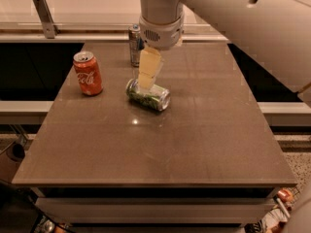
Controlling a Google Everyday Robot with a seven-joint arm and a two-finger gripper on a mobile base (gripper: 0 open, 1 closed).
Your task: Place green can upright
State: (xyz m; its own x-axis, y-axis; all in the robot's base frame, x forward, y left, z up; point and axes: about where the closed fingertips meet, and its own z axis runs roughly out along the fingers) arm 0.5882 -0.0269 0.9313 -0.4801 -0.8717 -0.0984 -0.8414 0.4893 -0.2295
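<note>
The green can [148,95] lies on its side on the brown table [194,140], a little left of the middle, its silver end facing right and towards me. My gripper [146,81] hangs from the white arm directly above the can's left end, its pale yellow fingers [149,67] still well above the can's top. The fingers hide part of the can's far side.
A red-orange Coca-Cola can [88,73] stands upright left of the green can. A slim silver-blue can [135,44] stands upright behind the gripper, partly hidden. The big white arm [233,18] fills the upper right. A rail runs along the table's far edge.
</note>
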